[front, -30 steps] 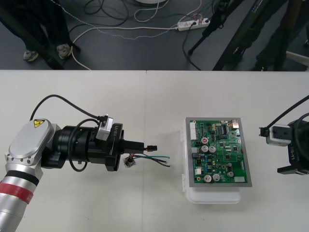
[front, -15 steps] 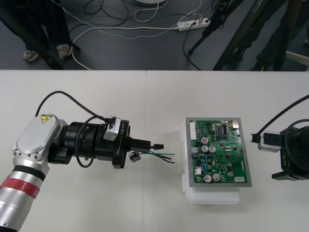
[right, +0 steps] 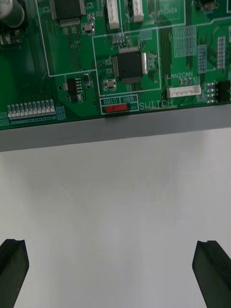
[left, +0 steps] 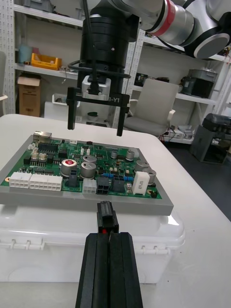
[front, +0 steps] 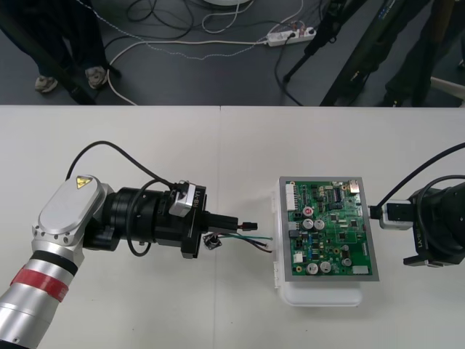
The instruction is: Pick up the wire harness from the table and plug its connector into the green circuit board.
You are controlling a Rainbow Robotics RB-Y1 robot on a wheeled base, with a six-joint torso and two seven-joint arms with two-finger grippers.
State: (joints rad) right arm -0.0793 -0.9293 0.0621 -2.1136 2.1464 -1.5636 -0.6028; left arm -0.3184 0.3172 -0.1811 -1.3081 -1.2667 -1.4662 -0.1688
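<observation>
My left gripper [front: 240,222] is shut on the harness's small black plug [front: 251,226], which sticks out of the fingertips just left of the green circuit board [front: 330,229]. In the left wrist view the plug [left: 107,219] points at the board's [left: 86,173] near edge, level with its grey rim and apart from it. The harness wires [front: 251,240] trail beneath, with the metal socket [front: 211,241] hanging by the gripper. My right gripper [front: 420,236] hovers open just off the board's right edge; its fingers [right: 12,269] stand wide over bare table. From the left wrist it is the other gripper [left: 98,103], beyond the board.
The board rests on a white base [front: 320,294] with latches on its left side. White connectors [left: 36,182] and capacitors [left: 89,168] line the board's edge facing the plug. Bare table lies in front of and behind the board.
My left gripper has carried the plug to the right, closing part of the gap to the board. The right gripper has shifted left toward the board's right edge.
</observation>
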